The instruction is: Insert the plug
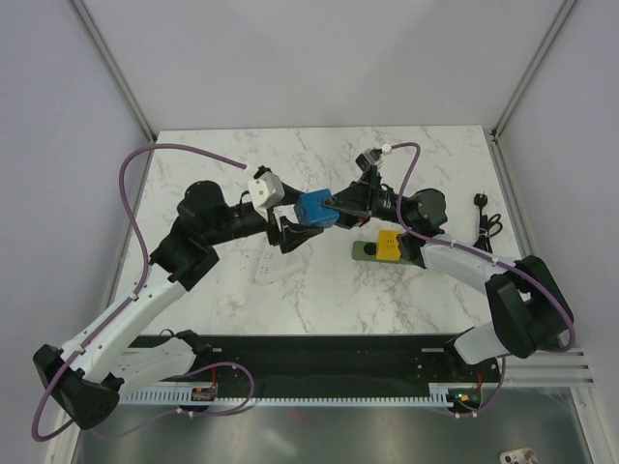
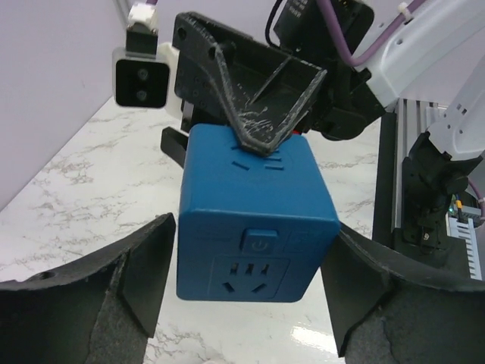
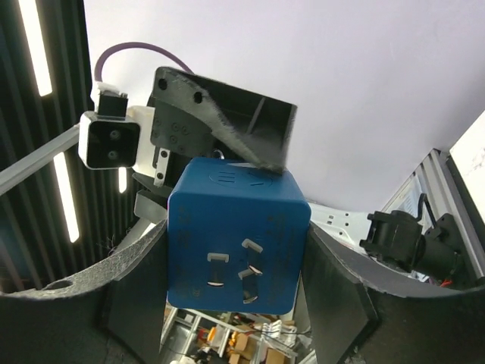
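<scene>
The yellow plug [image 1: 390, 245] sits near the middle of the dark green socket strip [image 1: 364, 252] on the marble table, with no gripper on it. Above the table's middle, a blue cube [image 1: 315, 209] hangs between both grippers. My right gripper [image 3: 235, 280] is shut on the blue cube [image 3: 236, 246], its pads pressing the two sides, the pronged face toward its camera. My left gripper [image 2: 250, 292] stands open around the same cube [image 2: 254, 227], with a gap showing at its left finger [image 2: 148, 269]. The cube's socket face and power button look at the left wrist camera.
A black plug with a thin cord [image 1: 484, 218] lies near the table's right edge. The table's white marble top [image 1: 242, 290] ends at grey walls behind and at both sides. A black rail [image 1: 329, 353] runs along the near edge by the arm bases.
</scene>
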`<state>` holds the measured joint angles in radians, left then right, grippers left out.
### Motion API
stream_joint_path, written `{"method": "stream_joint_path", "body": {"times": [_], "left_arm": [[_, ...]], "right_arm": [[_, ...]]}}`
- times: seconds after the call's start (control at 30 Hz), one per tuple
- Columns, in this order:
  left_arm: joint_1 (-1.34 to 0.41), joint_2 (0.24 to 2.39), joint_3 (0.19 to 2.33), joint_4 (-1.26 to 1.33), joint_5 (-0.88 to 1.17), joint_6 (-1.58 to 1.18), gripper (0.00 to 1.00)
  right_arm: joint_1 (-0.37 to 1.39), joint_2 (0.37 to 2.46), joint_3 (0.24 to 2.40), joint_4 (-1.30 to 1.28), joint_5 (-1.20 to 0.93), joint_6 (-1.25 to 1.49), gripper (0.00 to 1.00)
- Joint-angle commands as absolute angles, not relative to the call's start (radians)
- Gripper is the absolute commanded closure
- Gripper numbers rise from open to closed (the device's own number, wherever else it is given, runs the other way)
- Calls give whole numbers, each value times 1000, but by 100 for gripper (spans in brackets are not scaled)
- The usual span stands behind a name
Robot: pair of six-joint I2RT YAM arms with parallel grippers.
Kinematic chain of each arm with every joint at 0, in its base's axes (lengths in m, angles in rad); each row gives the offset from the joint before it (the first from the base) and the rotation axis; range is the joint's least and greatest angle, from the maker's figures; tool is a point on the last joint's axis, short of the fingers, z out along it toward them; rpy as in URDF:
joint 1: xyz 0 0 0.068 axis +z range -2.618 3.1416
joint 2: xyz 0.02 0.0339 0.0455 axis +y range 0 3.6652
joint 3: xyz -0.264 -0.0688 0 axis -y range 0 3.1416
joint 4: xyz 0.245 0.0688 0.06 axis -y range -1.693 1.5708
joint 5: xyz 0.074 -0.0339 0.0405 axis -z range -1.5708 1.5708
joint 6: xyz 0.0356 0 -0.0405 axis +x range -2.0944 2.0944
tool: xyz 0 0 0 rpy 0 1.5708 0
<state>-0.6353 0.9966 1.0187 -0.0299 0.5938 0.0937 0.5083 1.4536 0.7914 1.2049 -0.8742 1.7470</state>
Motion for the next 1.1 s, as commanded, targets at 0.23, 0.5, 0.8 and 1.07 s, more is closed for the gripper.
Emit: {"method": "stream_joint_path", "body": {"times": [0.23, 0.5, 0.8, 1.07], "left_arm": [[-635, 1006, 1000, 51, 635, 98, 94], [-624, 1000, 1035, -184, 555, 170, 98], [-531, 999, 1089, -506, 437, 175, 98], [-425, 1077, 1141, -704, 265, 175, 98]], "right_arm": [[528, 1545, 770, 1531, -850, 1917, 82], [477, 1580, 778, 1602, -885, 1941, 7], [419, 1505, 744, 1055, -916, 1501, 2], [425, 1433, 899, 110, -704, 818, 2]]}}
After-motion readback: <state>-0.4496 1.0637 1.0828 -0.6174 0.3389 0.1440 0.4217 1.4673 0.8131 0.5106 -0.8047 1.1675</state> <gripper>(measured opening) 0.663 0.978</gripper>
